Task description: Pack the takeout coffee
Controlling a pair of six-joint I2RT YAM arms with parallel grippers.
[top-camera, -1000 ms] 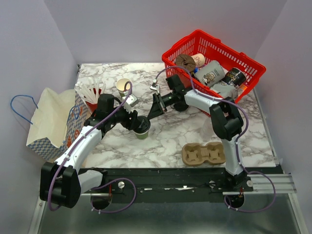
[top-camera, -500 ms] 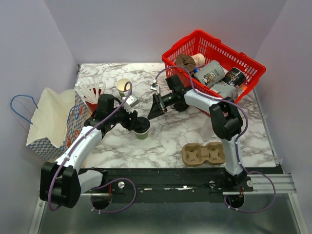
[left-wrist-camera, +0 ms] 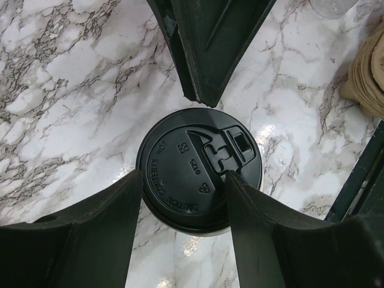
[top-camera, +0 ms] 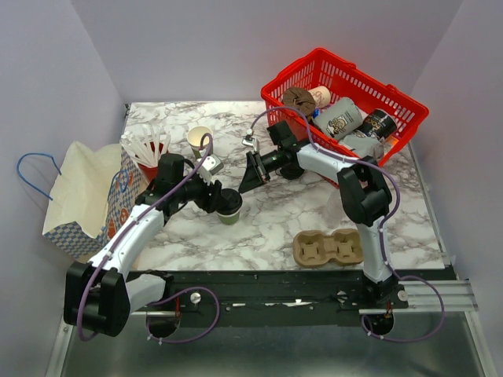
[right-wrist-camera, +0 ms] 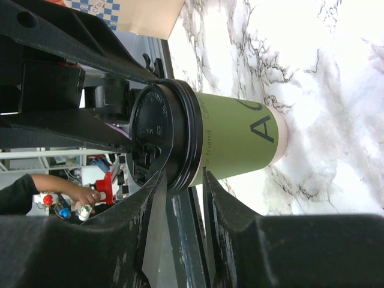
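Note:
The takeout coffee is an olive-green paper cup with a black lid, standing upright on the marble table left of centre. My left gripper reaches it from the left and is part open at lid height. In the left wrist view one finger is at the lid's left edge and the other reaches over its top. My right gripper hangs just behind and right of the cup, a short way off it. In the right wrist view its jaws stand slightly open and frame the lid rim of the cup, holding nothing.
A red basket with several cans and packets stands at the back right. A cardboard cup carrier lies near the front. A paper bag stands open at the left edge. Behind the left arm are a lidless paper cup and a red cup.
The right gripper's jaws have parted a little. The cup and the left gripper stay almost where they were.

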